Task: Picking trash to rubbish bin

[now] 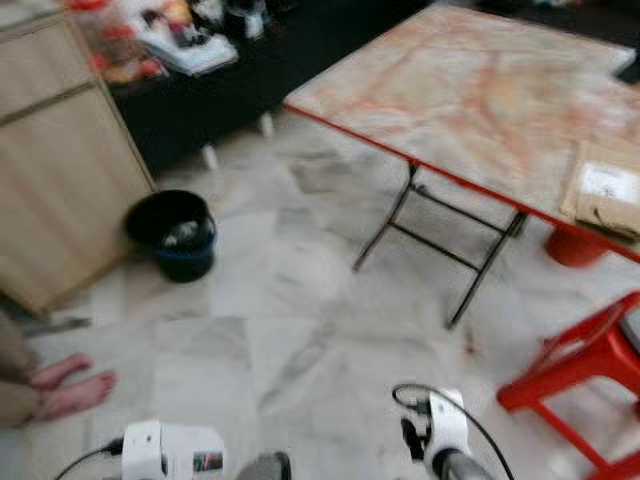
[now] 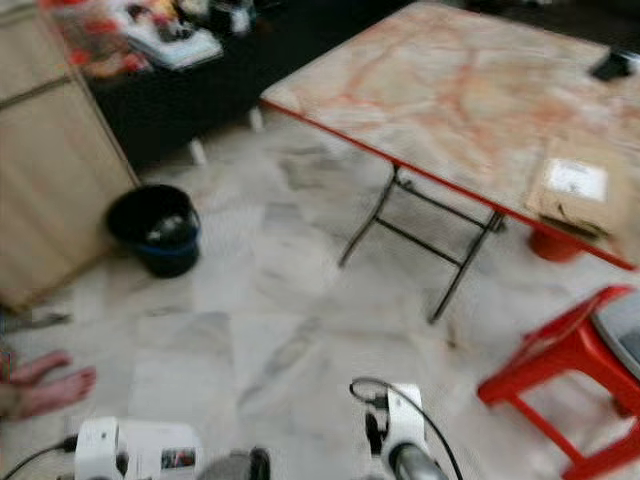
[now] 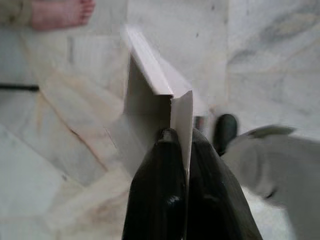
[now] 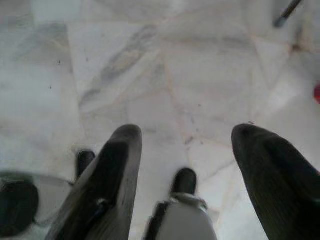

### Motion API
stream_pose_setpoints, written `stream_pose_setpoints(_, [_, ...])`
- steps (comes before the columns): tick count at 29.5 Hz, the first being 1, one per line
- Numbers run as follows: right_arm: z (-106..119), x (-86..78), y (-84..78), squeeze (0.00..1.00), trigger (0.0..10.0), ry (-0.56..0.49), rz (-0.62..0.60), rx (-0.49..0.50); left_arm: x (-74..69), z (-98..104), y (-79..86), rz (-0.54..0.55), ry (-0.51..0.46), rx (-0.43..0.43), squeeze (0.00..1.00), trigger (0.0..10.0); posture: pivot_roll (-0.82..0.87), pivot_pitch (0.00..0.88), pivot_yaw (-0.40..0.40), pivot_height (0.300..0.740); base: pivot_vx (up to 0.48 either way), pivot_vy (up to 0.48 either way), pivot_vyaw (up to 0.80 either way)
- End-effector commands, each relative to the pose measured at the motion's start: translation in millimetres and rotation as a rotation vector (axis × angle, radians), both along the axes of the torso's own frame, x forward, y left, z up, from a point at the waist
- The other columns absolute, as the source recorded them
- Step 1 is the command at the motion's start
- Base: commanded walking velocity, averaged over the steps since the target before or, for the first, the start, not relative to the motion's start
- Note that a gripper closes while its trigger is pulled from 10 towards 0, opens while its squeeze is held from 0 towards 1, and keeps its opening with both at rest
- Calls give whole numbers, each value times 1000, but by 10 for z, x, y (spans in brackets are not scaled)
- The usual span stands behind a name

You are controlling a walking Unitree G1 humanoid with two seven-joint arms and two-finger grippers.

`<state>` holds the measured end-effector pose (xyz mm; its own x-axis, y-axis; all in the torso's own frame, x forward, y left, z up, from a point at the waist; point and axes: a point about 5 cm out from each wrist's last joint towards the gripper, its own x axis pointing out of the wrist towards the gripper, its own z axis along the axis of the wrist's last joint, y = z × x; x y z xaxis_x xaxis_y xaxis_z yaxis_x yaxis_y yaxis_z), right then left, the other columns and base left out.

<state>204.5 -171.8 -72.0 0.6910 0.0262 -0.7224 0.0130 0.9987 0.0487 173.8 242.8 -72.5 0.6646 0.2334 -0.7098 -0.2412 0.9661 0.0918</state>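
A black rubbish bin (image 1: 173, 233) with some pale trash inside stands on the marble floor beside a wooden cabinet (image 1: 55, 160), ahead and to my left. In the left wrist view my left gripper (image 3: 181, 137) is shut on a white folded piece of cardboard (image 3: 150, 85), held above the floor. My right gripper (image 4: 185, 137) is open with nothing between its fingers, hanging over bare floor. The two wrists (image 1: 165, 450) (image 1: 440, 430) show at the bottom of the eye views.
A red-framed folding table (image 1: 480, 90) with a marble-pattern top stands ahead to the right, a cardboard parcel (image 1: 605, 190) on it. A red plastic stool (image 1: 580, 365) is at my right. A person's bare feet (image 1: 65, 385) rest on the floor at left.
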Motion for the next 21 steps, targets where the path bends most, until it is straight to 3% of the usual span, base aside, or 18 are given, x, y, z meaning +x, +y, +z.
stream_pose_setpoints(1, [-24,-36,32,0,10000,16,4,6,-32,-10,14,12,2,1,0,10000,74,157,-20,740,0,0,781])
stream_pose_setpoints(5, [-13,-12,61,0,10000,9,18,18,12,3,-14,2,-8,-6,0,10000,80,164,-23,740,0,0,714])
stream_pose_setpoints(9, [0,13,92,0,10000,2,12,45,32,15,-13,-2,-16,6,0,10000,79,174,-22,740,150,0,0])
stream_pose_setpoints(21, [-1,21,172,0,10000,10,53,72,41,27,11,29,-29,6,0,10000,86,186,-26,740,468,0,0])
